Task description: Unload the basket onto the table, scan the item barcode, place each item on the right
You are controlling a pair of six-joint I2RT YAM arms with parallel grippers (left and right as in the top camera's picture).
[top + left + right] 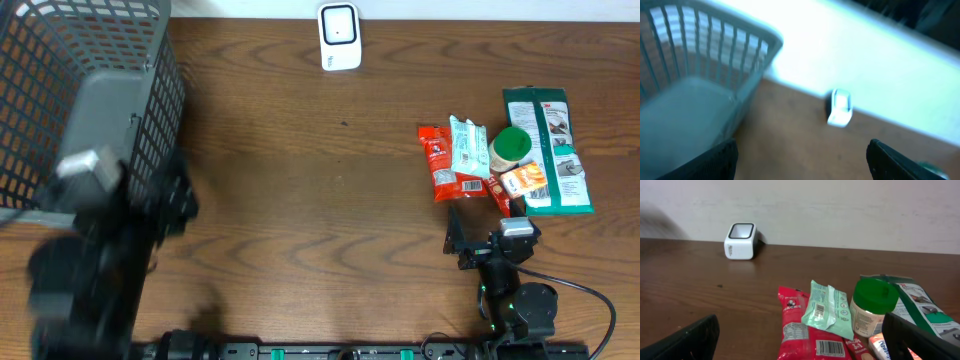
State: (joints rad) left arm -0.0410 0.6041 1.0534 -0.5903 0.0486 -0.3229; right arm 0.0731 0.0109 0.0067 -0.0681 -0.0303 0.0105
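Note:
The white barcode scanner [340, 37] stands at the table's far edge, also seen as the scanner [741, 241] and the scanner [840, 107]. The items lie in a cluster at the right: a red snack packet [805, 330] with a barcode, a mint wipes pack [826, 307], a green-lidded jar [872, 307], a small orange packet [524, 180] and a large green package [547, 150]. My right gripper [805, 345] is open just in front of the red packet and holds nothing. My left gripper [802, 165] is open and empty above the table beside the basket.
A tall grey plastic basket [80, 90] fills the far left corner, and its rim [715, 20] is close to my left gripper. The left arm [100, 240] shows blurred beside it. Bare wood lies between the basket and the items.

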